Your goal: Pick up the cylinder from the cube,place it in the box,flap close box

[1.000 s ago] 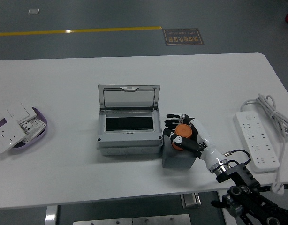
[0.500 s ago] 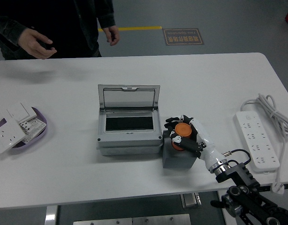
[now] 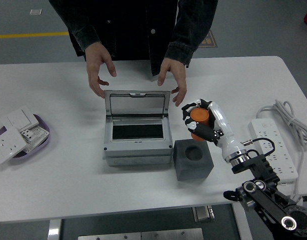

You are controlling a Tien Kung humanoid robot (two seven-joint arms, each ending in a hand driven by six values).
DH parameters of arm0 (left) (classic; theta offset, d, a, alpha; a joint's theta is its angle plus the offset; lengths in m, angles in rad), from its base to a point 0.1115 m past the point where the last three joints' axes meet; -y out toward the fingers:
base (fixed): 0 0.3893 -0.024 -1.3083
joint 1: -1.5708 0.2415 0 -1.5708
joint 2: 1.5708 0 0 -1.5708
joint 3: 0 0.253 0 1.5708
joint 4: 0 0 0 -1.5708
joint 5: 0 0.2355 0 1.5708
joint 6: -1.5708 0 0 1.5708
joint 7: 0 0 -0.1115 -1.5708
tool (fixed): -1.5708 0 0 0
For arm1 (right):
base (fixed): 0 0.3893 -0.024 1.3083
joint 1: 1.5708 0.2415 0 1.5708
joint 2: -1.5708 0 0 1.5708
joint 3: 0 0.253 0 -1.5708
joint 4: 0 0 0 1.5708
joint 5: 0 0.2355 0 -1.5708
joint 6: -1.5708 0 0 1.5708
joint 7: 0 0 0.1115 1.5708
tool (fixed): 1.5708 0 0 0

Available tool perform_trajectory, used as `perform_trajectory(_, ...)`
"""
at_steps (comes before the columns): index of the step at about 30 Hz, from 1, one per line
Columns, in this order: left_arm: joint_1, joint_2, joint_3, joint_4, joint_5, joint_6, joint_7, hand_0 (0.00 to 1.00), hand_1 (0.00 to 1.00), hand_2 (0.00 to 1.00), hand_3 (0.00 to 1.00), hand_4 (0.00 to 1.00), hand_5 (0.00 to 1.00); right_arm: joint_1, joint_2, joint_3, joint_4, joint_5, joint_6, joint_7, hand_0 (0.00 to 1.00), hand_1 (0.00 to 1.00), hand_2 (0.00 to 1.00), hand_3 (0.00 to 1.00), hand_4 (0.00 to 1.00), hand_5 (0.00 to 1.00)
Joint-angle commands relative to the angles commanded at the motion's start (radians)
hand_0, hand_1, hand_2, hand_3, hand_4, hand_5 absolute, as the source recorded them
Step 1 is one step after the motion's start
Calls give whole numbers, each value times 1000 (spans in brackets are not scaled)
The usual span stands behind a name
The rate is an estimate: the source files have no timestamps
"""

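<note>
Head view: the right hand (image 3: 203, 120) of the robot is closed around the orange cylinder (image 3: 199, 116) and holds it lifted, above and a bit behind the dark grey cube (image 3: 193, 159), to the right of the box (image 3: 137, 131). The black fingers (image 3: 188, 112) wrap the cylinder from the box side, and the thumb is on the near side. The cylinder is clear of the cube; the round hole in the cube's top is empty.

The cube stands just beside the box, at its front right corner; I cannot tell if they touch. The box is grey, w/ the lid (image 3: 137, 102) open and standing up at the rear, clear window in it. Inside the box a dark rectangular opening shows.

A person in dark clothes stands behind the box at the far side of the table (image 3: 233, 80). The person's one hand (image 3: 99, 67) is near the lid's left top corner and the other hand (image 3: 172, 77) is near its right top corner, both w/ fingers spread; contact w/ the lid cannot be told.

Far left of the box, a purple tray (image 3: 43, 131) w/ white sockets and switches. Far right of the box, a white power strip (image 3: 274, 145) w/ its coiled cable.
</note>
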Motion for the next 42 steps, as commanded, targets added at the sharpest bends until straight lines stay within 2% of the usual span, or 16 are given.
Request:
perform_trajectory(9,-2,3,-30,0,31,0,12,638,661,576,634,724,287,173,73,-101,-22,-258,-54,-192,197,234,243,176,2,2)
perform_trajectory(10,-2,3,-36,0,35,1,15,638,661,576,634,726,298,193,78,-111,-25,-300,-53,-219,142,223,243,176,2,2)
perform_trajectory(11,-2,4,-39,0,38,1,17,638,661,576,634,726,298,207,81,-120,-28,-336,-51,-240,142,223,243,176,2,2)
perform_trajectory(15,0,5,-58,0,54,2,25,638,661,576,634,726,298,266,87,-170,-50,-482,-29,-329,142,223,243,176,2,2)
perform_trajectory(16,1,5,-64,0,59,2,27,639,661,577,634,727,308,279,89,-184,-57,-516,-23,-350,58,211,247,184,2,2)
perform_trajectory(17,1,6,-68,0,63,2,28,639,661,577,634,727,308,288,91,-195,-61,-542,-18,-366,58,211,247,184,2,2)
perform_trajectory(23,0,10,-84,0,78,3,33,639,661,577,635,729,311,332,121,-261,-92,-685,32,-428,39,210,261,198,2,2)
perform_trajectory(27,0,9,-86,0,80,3,34,639,661,577,635,729,311,353,136,-290,-101,-744,71,-450,39,210,261,198,2,2)
perform_trajectory(28,0,9,-86,0,80,3,34,639,661,577,635,729,314,357,137,-294,-101,-750,77,-452,30,214,282,222,2,2)
perform_trajectory(33,-1,9,-86,0,81,2,34,639,661,577,635,729,314,384,143,-317,-117,-744,144,-467,30,214,282,222,2,2)
perform_trajectory(34,-2,9,-86,0,82,2,34,639,661,577,635,729,316,388,144,-321,-122,-736,162,-470,177,326,406,331,9,2)
perform_trajectory(39,-3,10,-86,0,84,2,34,639,661,577,635,729,316,399,150,-332,-146,-695,253,-489,177,326,406,331,9,2)
perform_trajectory(40,-4,10,-86,0,84,2,34,639,661,577,636,730,316,400,151,-333,-149,-690,268,-494,574,521,554,530,377,2)
perform_trajectory(42,-4,10,-86,0,84,2,34,639,661,577,636,730,316,402,153,-334,-154,-685,294,-504,574,521,554,530,377,2)
